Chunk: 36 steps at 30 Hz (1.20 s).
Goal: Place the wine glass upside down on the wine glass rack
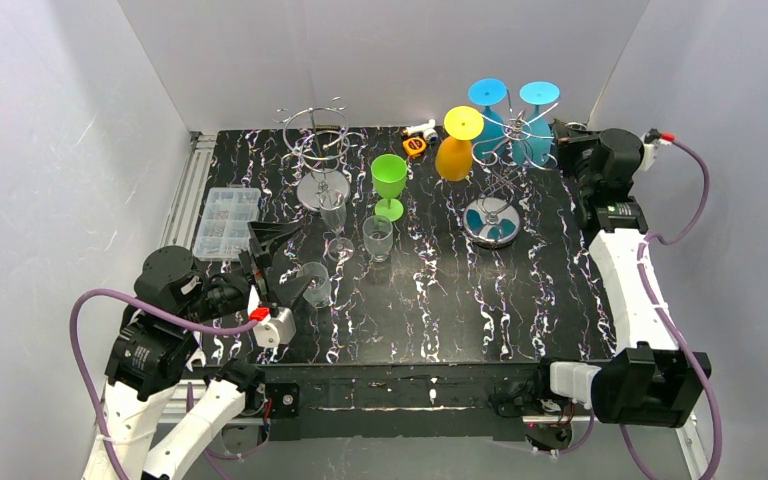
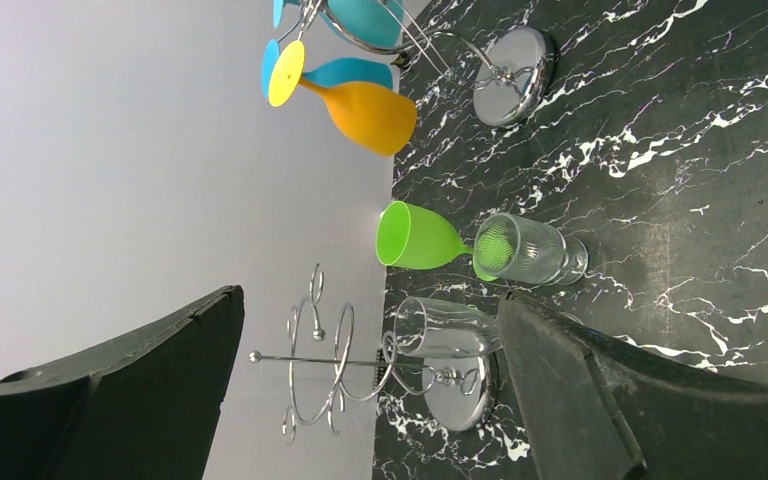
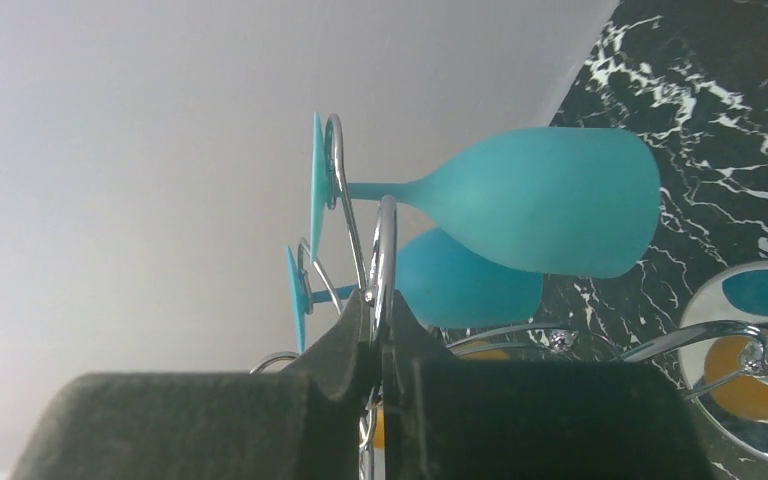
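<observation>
Tumbler (image 1: pixel 315 283), clear, closest to me, sits well left of the loaded rack (image 1: pixel 490 225) and nearer; upright or tipped, I can't tell. Left gripper (image 1: pixel 288 262) is just beside it, jaws spread wide, gripping nothing. Two more clear glasses (image 1: pixel 378 238) stand left of the rack, green glass (image 1: pixel 389 180) a bit farther back. Hanging bowl-down on the rack: orange glass (image 1: pixel 455 150), two blue glasses (image 3: pixel 550 200). Right gripper (image 3: pixel 380 315) is at the rack's far right, fingers pressed together on one chrome wire.
</observation>
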Available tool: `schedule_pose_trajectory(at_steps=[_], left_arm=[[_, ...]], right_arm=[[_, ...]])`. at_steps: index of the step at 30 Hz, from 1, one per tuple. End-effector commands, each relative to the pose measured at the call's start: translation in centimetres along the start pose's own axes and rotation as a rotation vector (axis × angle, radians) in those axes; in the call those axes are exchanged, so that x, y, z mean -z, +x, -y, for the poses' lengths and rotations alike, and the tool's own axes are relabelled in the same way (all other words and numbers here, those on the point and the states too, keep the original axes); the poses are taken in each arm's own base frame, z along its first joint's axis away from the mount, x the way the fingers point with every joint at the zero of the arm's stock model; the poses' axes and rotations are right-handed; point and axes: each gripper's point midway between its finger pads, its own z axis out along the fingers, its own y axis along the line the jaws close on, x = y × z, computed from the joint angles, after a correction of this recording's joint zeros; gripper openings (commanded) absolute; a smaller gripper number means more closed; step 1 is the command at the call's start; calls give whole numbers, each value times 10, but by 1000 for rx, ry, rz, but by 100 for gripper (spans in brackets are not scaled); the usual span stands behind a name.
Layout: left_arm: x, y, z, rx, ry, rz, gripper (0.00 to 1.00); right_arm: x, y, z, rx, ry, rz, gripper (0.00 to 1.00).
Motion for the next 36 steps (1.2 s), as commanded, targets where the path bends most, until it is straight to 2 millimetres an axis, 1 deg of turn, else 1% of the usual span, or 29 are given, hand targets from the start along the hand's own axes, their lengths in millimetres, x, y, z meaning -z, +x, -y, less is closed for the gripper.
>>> schedule_pose_trajectory(at_steps=[1,3,5,10,14,15,17,24,29,30,32,34,35,36], left_arm=[[2,-1,3,5,0,-1,98],[2,0,3,5,0,-2,98],[2,0,4,6,1,-2,98],[3,0,5,5,-2,-6,98],[5,1,9,19,2,-15,98],[5,2,10,26,6,-17,98],[6,3,14,39,12,-21,98],[5,10,17,117,14,-53,98],[2,22,17,258,-2,-109,98],[1,26,14,307,-23,-128,98],[-2,37,6,428,-77,-171,98],[-6,50,-6,565,-156,-224,98],[-11,60,-10,665,-187,-258,98],[-14,66,-14,725,-206,-284,98]], right_arm=[[11,-48,23,62,93,297,1],[17,-44,26,45,100,329,1],[19,-40,29,27,107,337,1],[30,-30,17,62,100,387,1],[34,-28,17,74,110,372,2],[36,-28,17,79,107,372,8],[40,-29,17,95,108,372,27],[56,-34,12,150,91,365,64],[70,-37,-1,218,77,340,82],[74,-38,-4,243,77,330,89],[87,-42,-11,280,72,317,98],[102,-44,-15,310,54,307,98],[110,-46,-17,327,40,301,98],[117,-46,-19,345,27,294,98]])
